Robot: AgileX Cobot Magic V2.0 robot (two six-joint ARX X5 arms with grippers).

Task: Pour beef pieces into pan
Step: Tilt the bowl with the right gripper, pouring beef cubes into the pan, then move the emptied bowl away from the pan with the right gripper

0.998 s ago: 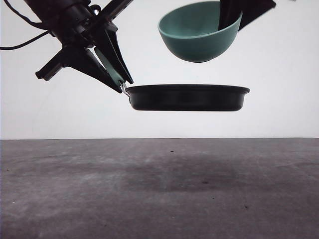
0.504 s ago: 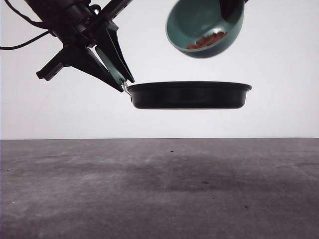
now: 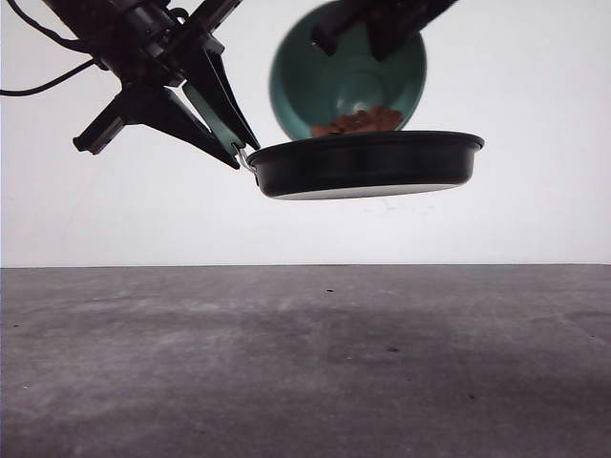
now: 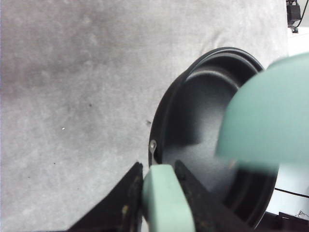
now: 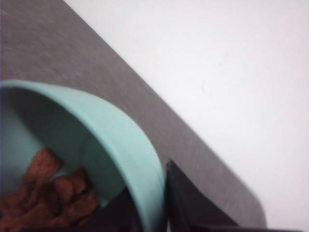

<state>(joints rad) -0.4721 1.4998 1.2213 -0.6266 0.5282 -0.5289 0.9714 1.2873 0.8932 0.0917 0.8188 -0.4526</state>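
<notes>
Left gripper (image 3: 234,143): clamped on pan (image 3: 368,164) handle, pan held aloft.
Right gripper (image 3: 358,33): pinching teal bowl (image 3: 325,86) rim, bowl tipped steeply.
Beef pieces (image 3: 361,121): at bowl's lower lip, above pan.

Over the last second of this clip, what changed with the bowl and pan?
The right gripper tipped the bowl from nearly upright to steeply on its side, mouth toward the camera, and lowered it to the pan rim. The beef pieces slid to its low edge. The pan tilted and rose slightly. The left gripper kept hold of the pan handle; the table is unchanged.
</notes>
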